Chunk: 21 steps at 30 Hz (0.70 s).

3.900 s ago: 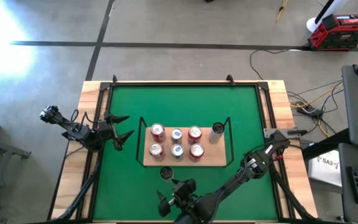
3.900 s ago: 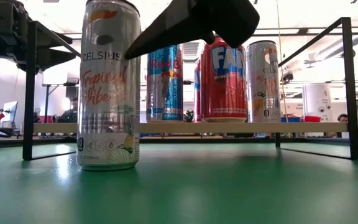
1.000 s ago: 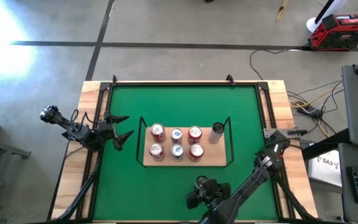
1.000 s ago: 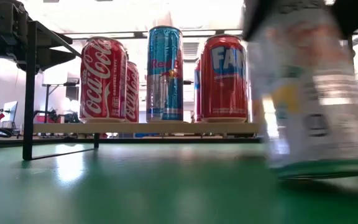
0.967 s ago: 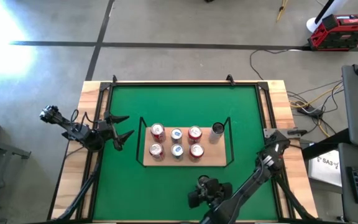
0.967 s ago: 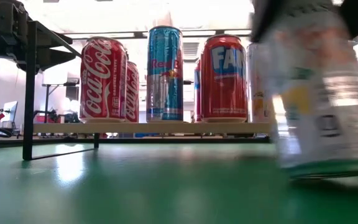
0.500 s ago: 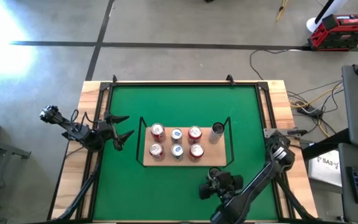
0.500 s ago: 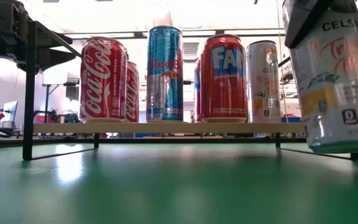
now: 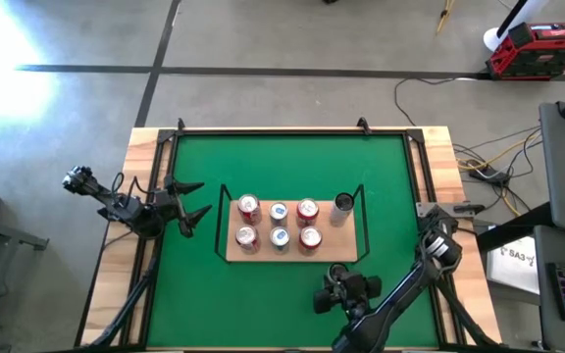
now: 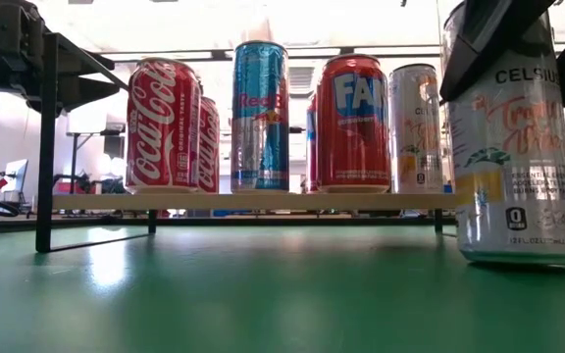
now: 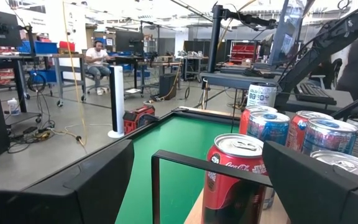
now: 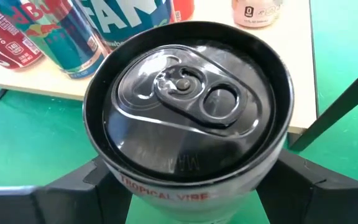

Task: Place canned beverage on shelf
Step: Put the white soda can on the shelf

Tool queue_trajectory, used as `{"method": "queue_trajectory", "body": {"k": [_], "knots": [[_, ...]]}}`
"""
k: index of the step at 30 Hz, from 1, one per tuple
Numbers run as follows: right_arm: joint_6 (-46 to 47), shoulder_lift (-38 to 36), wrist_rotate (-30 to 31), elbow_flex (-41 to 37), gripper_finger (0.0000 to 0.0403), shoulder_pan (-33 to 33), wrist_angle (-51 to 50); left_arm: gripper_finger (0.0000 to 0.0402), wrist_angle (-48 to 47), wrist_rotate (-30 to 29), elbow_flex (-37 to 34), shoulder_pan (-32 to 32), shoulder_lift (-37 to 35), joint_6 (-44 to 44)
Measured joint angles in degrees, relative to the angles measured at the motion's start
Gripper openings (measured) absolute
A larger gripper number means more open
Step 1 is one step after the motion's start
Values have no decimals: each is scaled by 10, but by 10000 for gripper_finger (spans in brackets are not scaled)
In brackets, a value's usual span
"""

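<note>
A white Celsius can (image 10: 518,147) stands nearly upright in front of the shelf's right end, with my right gripper (image 9: 337,288) shut on it. Whether its base touches the green mat (image 9: 263,294) I cannot tell. The shelf (image 9: 287,255), a light-wood board in a black wire frame, carries several cans: red ones (image 10: 162,126), blue ones (image 10: 260,116) and a silver one (image 9: 343,204) at its right end. My left gripper (image 9: 192,202) waits open at the table's left edge, pointing at the shelf. My right gripper pinches the can's upper side wall (image 12: 166,186), just below the rim, between its two fingers (image 12: 300,177), one on each side. The fingers slant down from the table's near side. The can stays nearly upright, top up, its base at or just above the mat.
The shelf's black wire end upright (image 9: 360,218) rises just beyond the held can. Bare green mat lies right of the shelf (image 9: 400,216) and along the near edge. A person (image 11: 96,53) sits far off in the room.
My right gripper has carried the white can toward the table's right edge and a little toward the shelf. The can first rose, then sank over the last half second. It has also straightened from a tilt to nearly upright.
</note>
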Motion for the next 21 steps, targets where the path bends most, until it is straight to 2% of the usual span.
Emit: {"method": "queue_trajectory", "body": {"k": [11,21], "knots": [[-33,2,-18,43,261,0,4,340,1,0,0,0,0,0],[-25,3,-12,15,261,-4,0,340,1,0,0,0,0,0]]}}
